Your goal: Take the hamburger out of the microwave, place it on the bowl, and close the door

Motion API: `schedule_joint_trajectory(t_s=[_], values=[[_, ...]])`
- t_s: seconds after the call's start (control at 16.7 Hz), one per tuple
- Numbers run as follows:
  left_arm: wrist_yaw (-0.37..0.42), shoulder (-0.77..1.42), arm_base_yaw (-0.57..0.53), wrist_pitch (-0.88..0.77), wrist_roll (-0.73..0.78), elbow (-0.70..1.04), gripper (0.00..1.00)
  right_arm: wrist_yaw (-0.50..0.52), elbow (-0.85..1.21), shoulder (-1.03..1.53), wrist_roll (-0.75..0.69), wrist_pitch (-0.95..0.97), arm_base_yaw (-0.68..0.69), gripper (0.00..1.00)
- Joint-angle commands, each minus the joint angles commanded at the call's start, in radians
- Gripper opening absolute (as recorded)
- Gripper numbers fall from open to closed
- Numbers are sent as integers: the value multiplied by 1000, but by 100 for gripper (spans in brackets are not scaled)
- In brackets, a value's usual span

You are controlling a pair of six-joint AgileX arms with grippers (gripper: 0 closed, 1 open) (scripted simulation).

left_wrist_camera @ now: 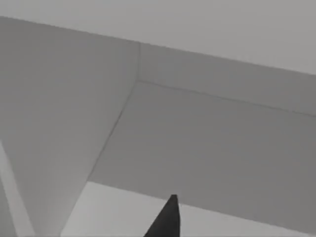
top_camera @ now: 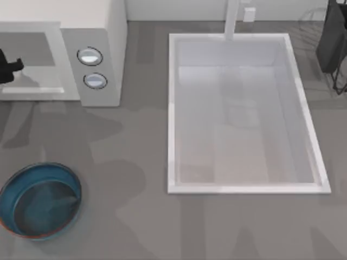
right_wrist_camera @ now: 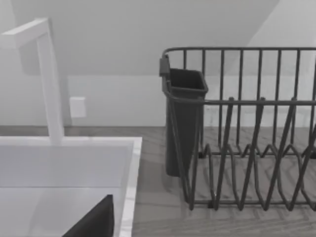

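Inside microwave [top_camera: 59, 54]: left fingers [left_wrist_camera: 165, 219].

From above, the microwave [top_camera: 95, 51] sits at the far left of the grey surface [top_camera: 135, 216], its two round knobs [top_camera: 90, 56] stacked on the side panel and its grey cavity open to the left of them. A dark left hand [top_camera: 8, 67] reaches into that cavity at the left edge. The blue bowl [top_camera: 40, 200] rests near the front left corner, well apart from the microwave. A white sink [top_camera: 244, 114] fills the middle right, with a dark rack [top_camera: 333, 43] at the far right corner.
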Motion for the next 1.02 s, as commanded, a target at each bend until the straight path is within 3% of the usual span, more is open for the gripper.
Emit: schedule_joint_trajectory(t_s=[0.36,0.72,1.02], values=[[-250,76,-209,-503,-514,255,0,0,0,0,0,0,0,100],[-496,171,-441,-1231,-1288,503,0,0,0,0,0,0,0,100],[-626,277,-600,-1820,-1934,616,0,0,0,0,0,0,0,100]])
